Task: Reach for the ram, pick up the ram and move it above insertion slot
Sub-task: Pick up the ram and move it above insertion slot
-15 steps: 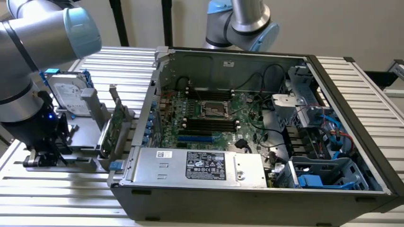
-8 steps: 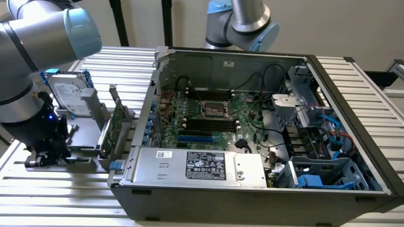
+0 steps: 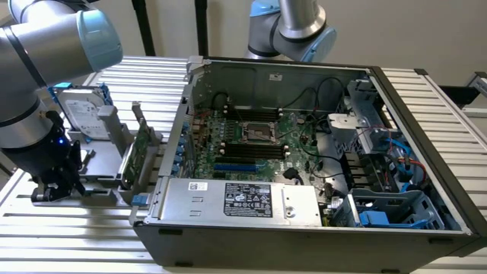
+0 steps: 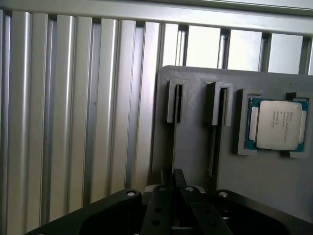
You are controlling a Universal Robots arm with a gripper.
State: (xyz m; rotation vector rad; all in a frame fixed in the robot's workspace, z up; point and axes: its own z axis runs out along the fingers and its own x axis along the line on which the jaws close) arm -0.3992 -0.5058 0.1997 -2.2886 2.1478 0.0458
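Observation:
The ram point(image 4: 173, 155) shows edge-on in the wrist view, as a thin dark strip standing in the left groove of the grey holder plate point(image 4: 195, 152). My gripper point(image 4: 174, 185) is right over it, its fingers drawn together on the strip's near end. In the exterior view my gripper point(image 3: 52, 191) hangs low at the left end of the holder point(image 3: 99, 191), on the exterior view's left. The black memory slots point(image 3: 255, 151) lie on the motherboard inside the open case, well to the exterior view's right of my gripper.
A processor chip point(image 4: 276, 125) rests in a recess of the holder. A silver hard drive point(image 3: 80, 111) and a green expansion card point(image 3: 136, 153) stand upright between my gripper and the case wall point(image 3: 179, 131). A second arm point(image 3: 293, 28) stands behind the case.

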